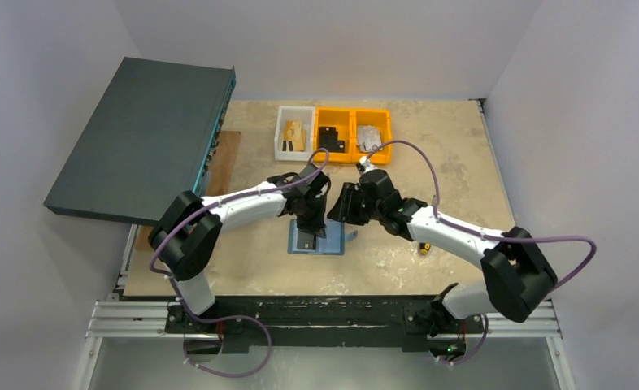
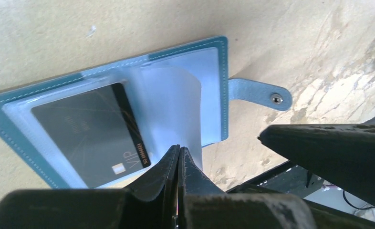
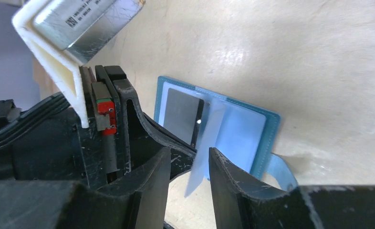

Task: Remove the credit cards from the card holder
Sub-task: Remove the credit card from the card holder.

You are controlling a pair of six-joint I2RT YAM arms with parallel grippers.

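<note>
Left gripper (image 2: 178,160): black fingers pressed together, apparently pinching the lower edge of a thin translucent clear plastic sleeve (image 2: 176,105) and holding it up like a book page. Judgement: it is lifted to expose the pocket under it.

Right gripper (image 3: 189,174): fingers spread, one on each side of the raised sleeve, not gripping anything. Probably lining up to reach into a pocket.

Small teal-blue stitched bi-fold card holder (image 2: 223,86) lies open and flat on the mottled beige table (image 1: 430,171), just under both grippers. Its soft strap with a metal snap stud (image 2: 259,90) sticks out sideways. Inside is lighter blue, with floppy, shiny clear pockets.

Dark grey glossy credit card (image 2: 85,133), thin, stiff, with "VIP" print and a gold chip, sits in the left-hand pocket, skewed. It is not out yet. No other card is visible in the holder.

Farther back are a white plastic bin (image 1: 280,134) and a pair of orange plastic bins (image 1: 354,114), with cards inside. At far left is a large dark teal flat box (image 1: 137,138).
</note>
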